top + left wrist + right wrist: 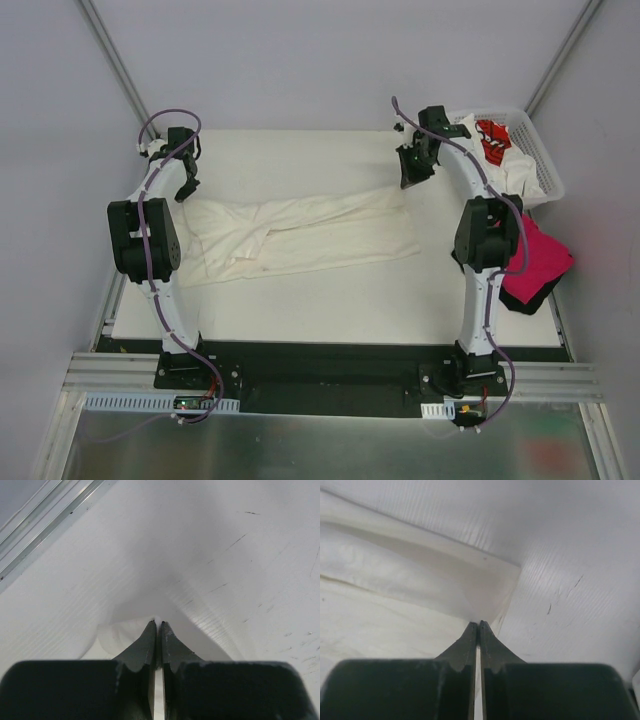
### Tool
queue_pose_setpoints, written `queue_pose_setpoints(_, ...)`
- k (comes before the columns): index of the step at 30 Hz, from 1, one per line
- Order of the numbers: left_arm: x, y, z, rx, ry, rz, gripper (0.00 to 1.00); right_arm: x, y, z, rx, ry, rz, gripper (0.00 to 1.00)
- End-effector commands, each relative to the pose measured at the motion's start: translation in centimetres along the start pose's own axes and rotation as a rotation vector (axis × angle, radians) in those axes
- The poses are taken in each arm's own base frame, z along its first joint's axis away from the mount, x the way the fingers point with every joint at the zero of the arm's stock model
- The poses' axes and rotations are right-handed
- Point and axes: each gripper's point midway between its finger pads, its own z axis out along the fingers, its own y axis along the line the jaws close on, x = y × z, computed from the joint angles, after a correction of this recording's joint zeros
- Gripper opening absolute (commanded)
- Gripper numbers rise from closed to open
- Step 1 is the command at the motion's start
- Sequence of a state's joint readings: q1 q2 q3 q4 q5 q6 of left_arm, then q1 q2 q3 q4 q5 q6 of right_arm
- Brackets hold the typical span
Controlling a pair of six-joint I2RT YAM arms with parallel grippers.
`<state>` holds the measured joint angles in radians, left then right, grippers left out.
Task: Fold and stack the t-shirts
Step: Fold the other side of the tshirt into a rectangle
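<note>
Cream-white t-shirt (300, 235) is lying spread on the counter (330, 300), its long axis running left to right between the 2 tools. The left tool (186, 190) is sitting at the shirt's far left corner and the right tool (408, 178) at its far right corner, so each arm is nearest its own end. Both tools are showing jaws pressed together; whether either is pinching any hem, I cannot tell. The fold is likely heading toward the near edge.
</note>
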<state>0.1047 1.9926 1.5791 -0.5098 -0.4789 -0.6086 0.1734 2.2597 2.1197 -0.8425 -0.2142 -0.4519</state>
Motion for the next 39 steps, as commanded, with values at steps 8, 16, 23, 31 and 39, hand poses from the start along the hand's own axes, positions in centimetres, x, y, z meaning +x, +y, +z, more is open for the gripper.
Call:
queue_pose_setpoints(8, -1.5, 0.0, -1.2, 0.011, -0.044, 0.002, 0.00, 3.9, 3.4, -5.0, -0.081, 0.003, 0.048, 0.09)
queue_pose_setpoints(16, -3.2, -0.4, -2.6, 0.040, -0.081, -0.006, 0.00, 5.5, 4.6, -5.8, -0.105, 0.064, 0.058, 0.13)
queue_pose_setpoints(23, -5.3, -0.4, -4.1, 0.051, -0.135, 0.002, 0.00, 7.7, 5.2, -5.8, -0.109, 0.131, 0.095, 0.28)
queue_pose_setpoints(31, -5.7, -0.2, -4.5, 0.051, -0.148, 0.008, 0.00, 5.5, 4.2, -6.3, -0.051, 0.055, 0.151, 0.27)
queue_pose_setpoints(39, -5.3, -1.2, -4.1, 0.092, -0.118, 0.021, 0.00, 0.5, 3.9, -1.2, -0.112, -0.049, 0.275, 0.23)
